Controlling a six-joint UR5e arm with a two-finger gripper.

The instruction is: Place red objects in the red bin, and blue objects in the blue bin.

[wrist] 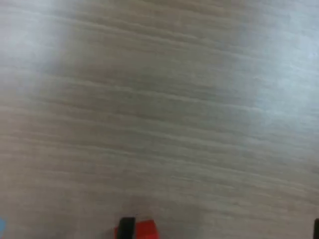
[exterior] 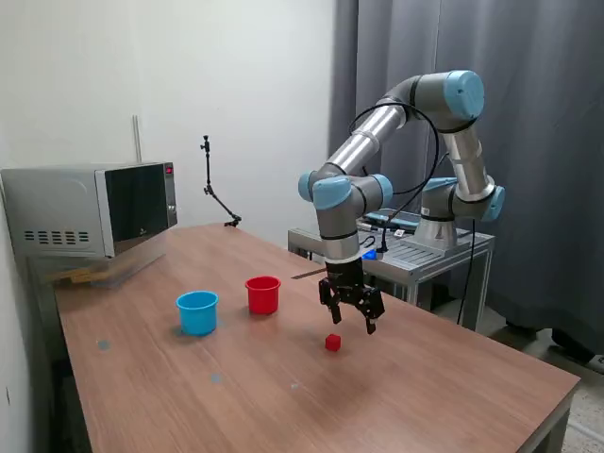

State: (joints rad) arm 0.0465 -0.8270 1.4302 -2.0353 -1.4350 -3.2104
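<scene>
Evidently, one small bright red cube [exterior: 332,343] is left lying on the wooden desk [exterior: 425,396], below the spread, empty fingers [exterior: 351,308]. Nothing can be seen inside the red plastic cup [exterior: 262,294] or light blue plastic cup [exterior: 197,312].

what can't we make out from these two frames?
- Inside of the red cup and blue cup: exterior view is too low, the walls hide the contents.
- Blue cubes: none visible in either view.
- Red cube: cut off by the wrist view's edge, partly behind a tool finger; the whole view is blurred.
- Tool: open above the table, but its gap over the cube is unclear.
</scene>
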